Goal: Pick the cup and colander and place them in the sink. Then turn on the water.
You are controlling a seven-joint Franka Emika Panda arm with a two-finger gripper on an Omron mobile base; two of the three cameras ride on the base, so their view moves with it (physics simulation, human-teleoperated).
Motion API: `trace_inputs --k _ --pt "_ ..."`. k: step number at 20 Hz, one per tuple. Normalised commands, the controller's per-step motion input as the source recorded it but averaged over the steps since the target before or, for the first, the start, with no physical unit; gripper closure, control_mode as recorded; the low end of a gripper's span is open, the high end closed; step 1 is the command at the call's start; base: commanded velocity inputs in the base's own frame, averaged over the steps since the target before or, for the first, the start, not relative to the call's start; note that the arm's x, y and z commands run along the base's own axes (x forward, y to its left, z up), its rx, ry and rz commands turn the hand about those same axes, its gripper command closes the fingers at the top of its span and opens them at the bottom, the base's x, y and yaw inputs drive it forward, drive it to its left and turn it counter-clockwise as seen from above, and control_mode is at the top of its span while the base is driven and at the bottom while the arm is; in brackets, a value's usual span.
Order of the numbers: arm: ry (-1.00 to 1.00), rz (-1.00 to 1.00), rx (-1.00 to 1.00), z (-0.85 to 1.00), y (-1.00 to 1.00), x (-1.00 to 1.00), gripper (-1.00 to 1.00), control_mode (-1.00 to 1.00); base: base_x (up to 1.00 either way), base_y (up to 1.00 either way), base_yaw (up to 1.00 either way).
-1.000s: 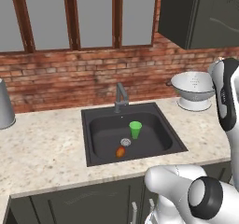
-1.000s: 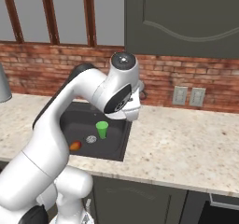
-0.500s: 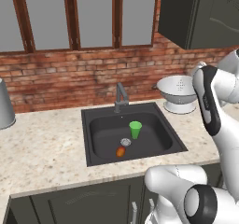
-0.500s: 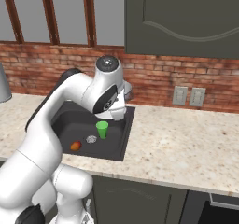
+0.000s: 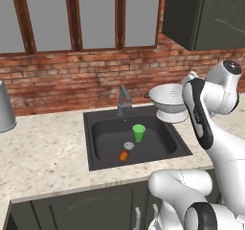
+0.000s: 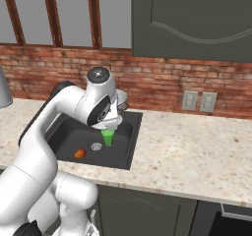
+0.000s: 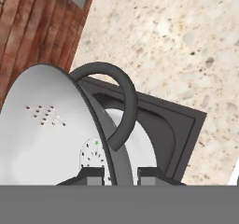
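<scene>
Gripper [image 7: 120, 173] clamps the colander [image 5: 170, 101] rim, we see it lifted at the sink's [image 5: 178, 147] right edge; cup [image 5: 139, 132] stands inside.

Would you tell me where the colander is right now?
In the left base view, the colander hangs in the claw, above the sink's right rim, right of the faucet.

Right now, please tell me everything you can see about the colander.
The colander is a white-grey bowl, apparently metal, with small perforations, a ring foot and a dark loop handle. It is lifted above the right edge of the sink, tilted. The gripper is shut on its rim, one finger on each side. Nothing else touches it.
</scene>
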Motion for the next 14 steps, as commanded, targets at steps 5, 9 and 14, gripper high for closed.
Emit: trace_inputs --k 5,9,14 --pt "0.00 0.00 0.04 -0.21 0.33 0.02 1.00 -1.00 0.00 0.00 0.00" --pt "0.00 0.00 0.03 -0.13 0.25 0.05 1.00 -1.00 0.00 0.00 0.00" --pt "0.00 0.00 0.03 -0.09 0.20 0.07 1.00 -1.00 0.00 0.00 0.00"
